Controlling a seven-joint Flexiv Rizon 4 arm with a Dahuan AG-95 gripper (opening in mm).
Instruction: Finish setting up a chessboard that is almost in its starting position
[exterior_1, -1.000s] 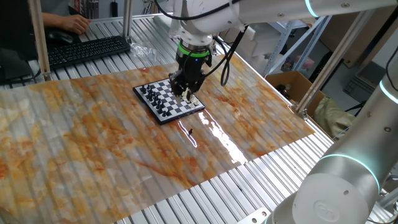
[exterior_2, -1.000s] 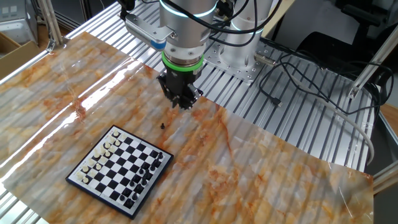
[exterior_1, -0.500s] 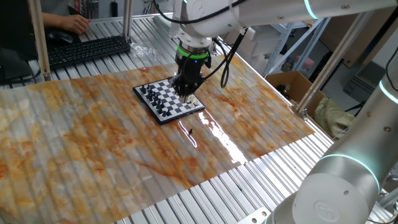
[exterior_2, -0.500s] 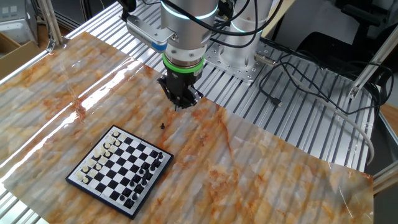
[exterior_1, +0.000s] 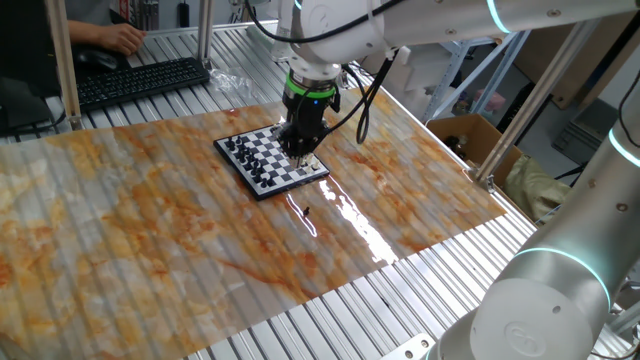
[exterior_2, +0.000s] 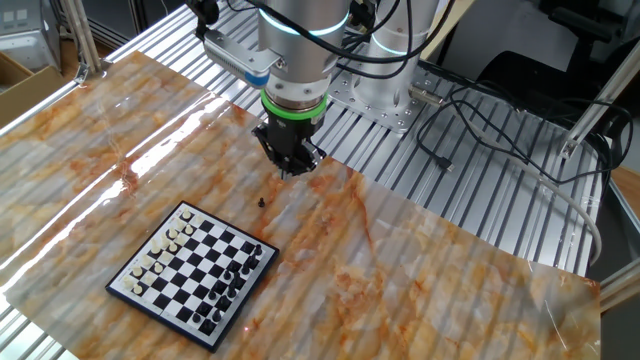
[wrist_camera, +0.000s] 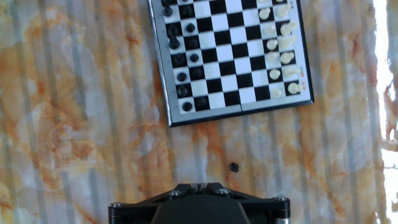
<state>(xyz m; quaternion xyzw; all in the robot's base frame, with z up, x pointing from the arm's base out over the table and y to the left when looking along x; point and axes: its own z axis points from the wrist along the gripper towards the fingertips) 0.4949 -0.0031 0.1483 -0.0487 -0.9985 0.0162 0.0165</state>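
The chessboard (exterior_1: 268, 160) lies on the marbled orange mat, with black pieces along one side and white pieces along the other. It also shows in the other fixed view (exterior_2: 195, 275) and the hand view (wrist_camera: 230, 56), where its top is cut off. One small black piece (wrist_camera: 234, 167) stands alone on the mat off the board's edge; it also shows in both fixed views (exterior_2: 262, 201) (exterior_1: 307, 211). My gripper (exterior_2: 290, 168) hangs above the mat near this piece, jaws together and nothing seen between them. It shows in the hand view (wrist_camera: 199, 185) and the first fixed view (exterior_1: 300, 150).
A black keyboard (exterior_1: 140, 80) and a person's hand (exterior_1: 120, 38) are at the far table end. An open cardboard box (exterior_1: 470, 135) stands beside the table. Cables (exterior_2: 480, 120) lie on the slatted top by the arm's base. Bright glare (exterior_1: 345, 215) streaks the mat.
The gripper has stayed at about the same height above the mat. The board and the loose black piece have not moved.
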